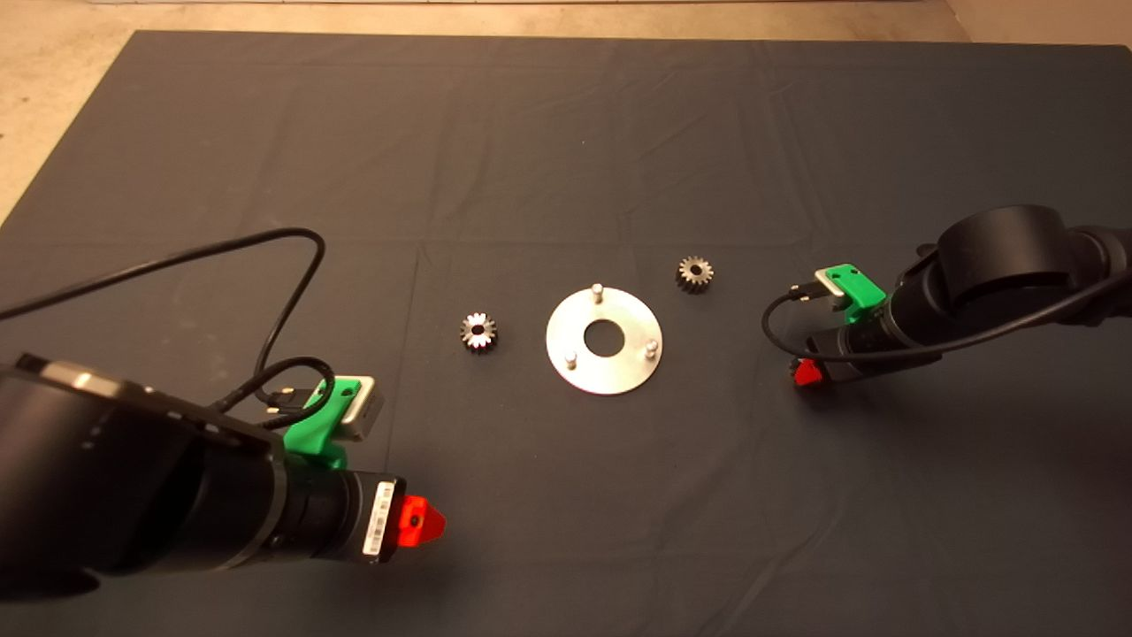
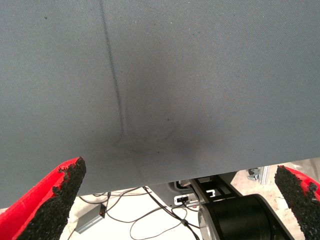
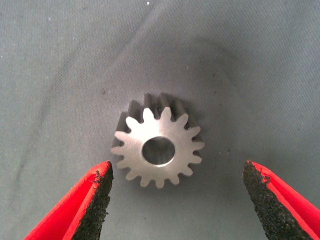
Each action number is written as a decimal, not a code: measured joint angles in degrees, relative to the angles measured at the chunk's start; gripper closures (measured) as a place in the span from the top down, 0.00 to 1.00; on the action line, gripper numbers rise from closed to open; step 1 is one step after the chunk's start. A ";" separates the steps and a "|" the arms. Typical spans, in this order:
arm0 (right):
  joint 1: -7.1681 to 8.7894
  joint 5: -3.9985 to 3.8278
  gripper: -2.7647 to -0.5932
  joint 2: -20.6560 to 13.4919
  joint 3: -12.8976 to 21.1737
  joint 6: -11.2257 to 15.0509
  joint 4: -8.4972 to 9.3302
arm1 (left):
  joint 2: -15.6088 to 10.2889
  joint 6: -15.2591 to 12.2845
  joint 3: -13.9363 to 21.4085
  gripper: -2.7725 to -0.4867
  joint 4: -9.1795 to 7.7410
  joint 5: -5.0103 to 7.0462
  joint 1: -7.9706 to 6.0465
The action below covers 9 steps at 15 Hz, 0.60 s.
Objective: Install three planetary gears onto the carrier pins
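The silver disc (image 1: 619, 372) lies flat mid-mat with three bare carrier pins (image 1: 598, 289) standing on it. One planetary gear (image 1: 478, 332) lies on the mat left of the disc, another (image 1: 695, 274) to its upper right. A third gear (image 3: 159, 148) lies flat on the mat in the right wrist view, hidden under the arm in the head view. My right gripper (image 1: 805, 372) is right of the disc. It (image 3: 177, 170) is open, one finger on each side of that gear, not touching it. My left gripper (image 1: 423, 524) is raised at the front left, open and empty (image 2: 180, 170).
A black cable (image 1: 292, 292) loops from the left wrist over the mat, left of the gears. The mat's front edge (image 2: 200, 175) shows in the left wrist view, with cables and equipment on the floor beyond it.
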 joint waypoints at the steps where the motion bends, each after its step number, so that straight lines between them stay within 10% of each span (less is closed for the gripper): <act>1: -0.06 0.00 0.61 0.00 0.00 0.00 -0.22 | 0.00 -0.04 0.00 0.99 0.00 0.00 0.00; 9: -0.57 0.26 0.52 0.21 -0.62 0.00 -1.22 | 0.16 -0.28 0.00 0.99 0.00 0.00 0.00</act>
